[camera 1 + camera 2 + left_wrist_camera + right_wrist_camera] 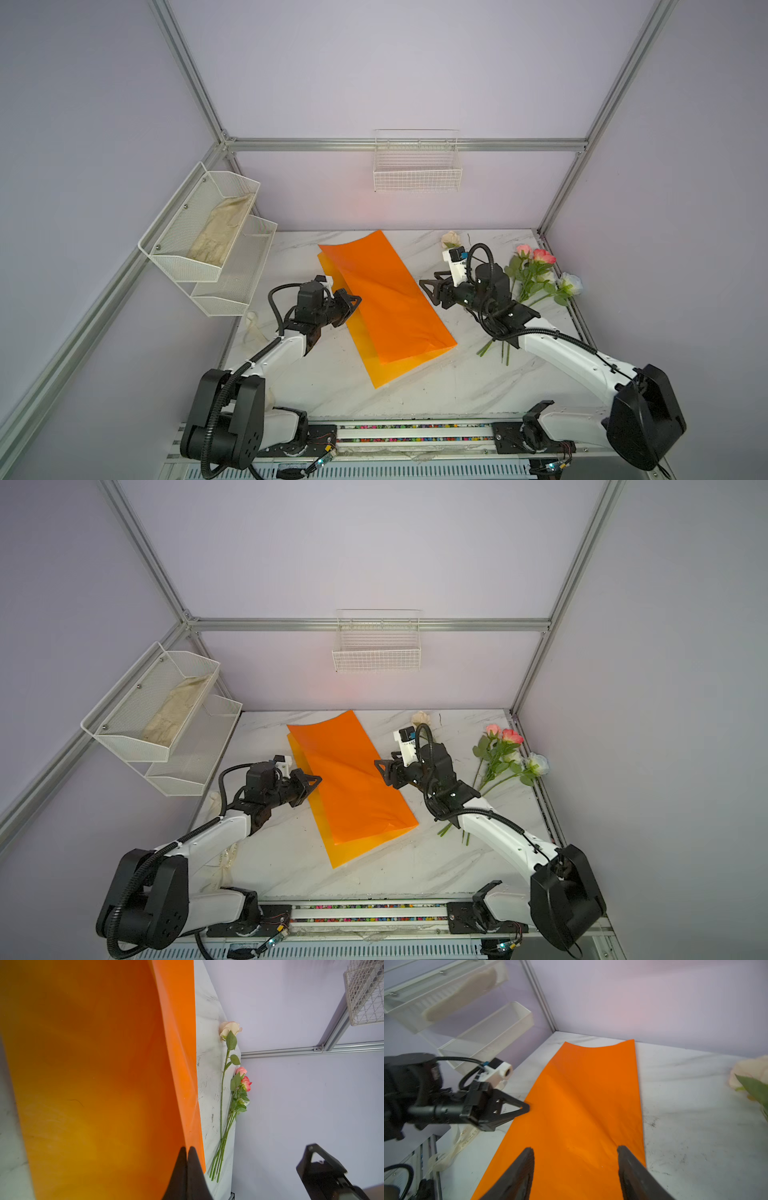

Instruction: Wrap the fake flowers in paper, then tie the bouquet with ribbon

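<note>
1. Found left hand clamped shut on the left long edge of the orange wrapping paper, holding its upper layer raised off the lower one.
2. Found right hand with jaws spread and nothing between them, raised well above the table near the paper's opposite edge; not touching it.
3. Noted the paper lying folded in two layers mid-surface, with no flower on it.
4. Noted pink and white roses bunched loosely at the right of the surface, stems running under the right arm; one cream rose apart, near the back wall.
5. Spotted a cream ribbon lying at the left edge of the surface, beside no hand.
6. Judged the task early: nothing gathered, wrapped or tied. Left to do: lay flowers on paper, wrap, bind with ribbon.
</note>
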Motion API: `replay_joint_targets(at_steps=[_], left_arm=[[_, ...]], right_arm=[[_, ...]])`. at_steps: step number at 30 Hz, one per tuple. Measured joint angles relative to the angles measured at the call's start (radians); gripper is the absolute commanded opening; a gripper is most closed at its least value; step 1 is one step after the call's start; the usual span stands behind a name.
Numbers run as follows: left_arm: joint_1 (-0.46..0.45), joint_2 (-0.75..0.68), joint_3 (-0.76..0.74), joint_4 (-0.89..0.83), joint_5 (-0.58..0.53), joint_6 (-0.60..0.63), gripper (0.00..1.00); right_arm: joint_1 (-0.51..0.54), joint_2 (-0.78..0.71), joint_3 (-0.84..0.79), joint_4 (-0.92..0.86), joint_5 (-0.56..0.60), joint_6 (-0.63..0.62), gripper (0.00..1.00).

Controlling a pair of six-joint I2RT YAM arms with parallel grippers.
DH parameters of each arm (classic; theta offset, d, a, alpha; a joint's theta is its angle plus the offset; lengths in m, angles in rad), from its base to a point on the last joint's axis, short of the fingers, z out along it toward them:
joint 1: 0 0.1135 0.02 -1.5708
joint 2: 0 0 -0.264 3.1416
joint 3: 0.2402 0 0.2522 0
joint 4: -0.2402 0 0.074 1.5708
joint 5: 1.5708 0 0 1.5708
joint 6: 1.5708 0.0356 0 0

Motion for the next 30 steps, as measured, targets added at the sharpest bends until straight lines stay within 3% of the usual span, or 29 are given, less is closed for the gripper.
replay_joint_targets(at_steps=[6,11,16,19,25,28,30], left_arm=[[-0.005,-0.002,0.040,-0.035,0.000,-0.014,0.00],[-0.005,-0.002,0.086,-0.068,0.000,-0.018,0.00],[-0.005,-0.002,0.106,-0.073,-0.001,-0.020,0.00],[-0.005,-0.002,0.106,-0.081,0.000,-0.022,0.00],[-0.005,-0.002,0.106,-0.085,0.000,-0.029,0.00],[-0.005,-0.002,0.106,-0.086,0.000,-0.031,0.00],[-0.005,-0.002,0.106,-0.086,0.000,-0.037,0.00]], right_arm=[[0.132,-0.108,-0.049,-0.003,-0.034,-0.182,0.67],[0.311,-0.154,-0.054,-0.088,-0.010,-0.393,0.77],[0.415,-0.196,-0.102,-0.112,0.051,-0.524,0.82],[0.504,-0.166,-0.134,-0.094,0.130,-0.571,0.83],[0.618,-0.010,-0.230,0.104,0.422,-0.628,0.85],[0.618,0.087,-0.240,0.205,0.534,-0.643,0.78],[0.618,0.147,-0.246,0.290,0.594,-0.649,0.64]])
